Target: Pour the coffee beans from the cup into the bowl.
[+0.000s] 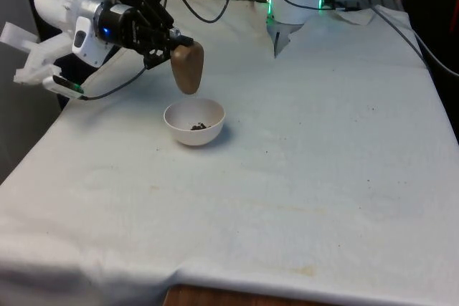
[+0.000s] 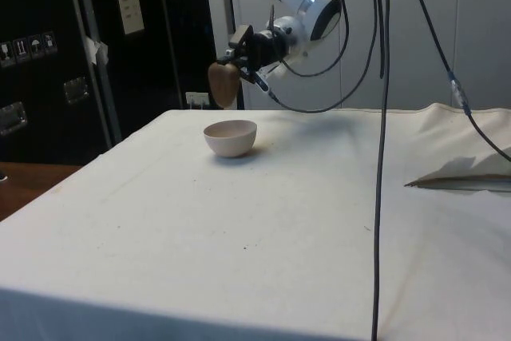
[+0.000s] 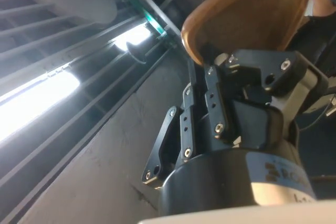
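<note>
Stretching across most of the front view, the white-clothed table (image 1: 308,177) leaves wide open room: its whole centre, right half and lower part of the frame lie bare, and the cloth's near edge sags at the bottom with a strip of wood showing beneath. In the side view the same cloth (image 2: 263,229) fills the lower two thirds of the frame, bare from the bowl down to the near edge, with dark cables (image 2: 382,117) hanging down through the right of centre.

The white arm (image 1: 75,5) comes in at the upper left of the front view, close to the table's left edge, and at the top centre of the side view. Its gripper (image 1: 166,42) lies nearly level, and the jaws are clamped on the brown cup (image 1: 187,67), which is tipped over with its mouth facing the gripper. In the wrist view the fingers (image 3: 215,98) pinch the cup's (image 3: 247,9) wall at the rim.

The cup hangs just above the white bowl (image 1: 194,123), not touching it, at the bowl's rear left rim in the front view. The side view shows the cup (image 2: 224,81) above and slightly left of the bowl (image 2: 231,137).

A small dark heap of coffee beans (image 1: 197,126) lies in the bowl's bottom
</note>
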Action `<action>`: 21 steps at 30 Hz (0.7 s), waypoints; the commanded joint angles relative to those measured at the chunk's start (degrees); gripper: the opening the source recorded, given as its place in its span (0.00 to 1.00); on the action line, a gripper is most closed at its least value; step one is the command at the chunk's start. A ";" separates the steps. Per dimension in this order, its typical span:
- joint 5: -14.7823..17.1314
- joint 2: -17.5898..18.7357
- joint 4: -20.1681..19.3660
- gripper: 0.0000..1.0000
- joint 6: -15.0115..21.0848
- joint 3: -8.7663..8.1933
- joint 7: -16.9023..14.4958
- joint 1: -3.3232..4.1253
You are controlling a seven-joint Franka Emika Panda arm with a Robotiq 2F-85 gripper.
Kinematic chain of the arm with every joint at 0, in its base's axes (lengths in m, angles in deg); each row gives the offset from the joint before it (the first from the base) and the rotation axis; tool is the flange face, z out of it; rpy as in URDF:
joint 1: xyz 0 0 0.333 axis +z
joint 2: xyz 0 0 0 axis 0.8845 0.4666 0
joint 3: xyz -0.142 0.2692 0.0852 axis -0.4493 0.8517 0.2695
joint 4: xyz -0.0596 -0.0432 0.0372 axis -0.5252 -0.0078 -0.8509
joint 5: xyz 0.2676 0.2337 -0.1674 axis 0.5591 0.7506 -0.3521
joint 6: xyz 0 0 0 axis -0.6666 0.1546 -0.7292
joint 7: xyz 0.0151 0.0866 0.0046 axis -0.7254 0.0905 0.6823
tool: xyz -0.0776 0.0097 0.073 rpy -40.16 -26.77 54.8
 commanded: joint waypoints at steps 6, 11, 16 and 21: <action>1.38 -0.40 -0.11 0.00 -2.18 -0.29 1.72 -0.17; 1.78 -1.32 -0.40 0.00 -3.38 -1.15 2.64 0.29; 1.66 -1.66 -0.57 0.00 -3.67 -1.38 3.04 0.52; 1.66 -1.38 -0.63 0.00 -3.72 -1.32 3.67 0.63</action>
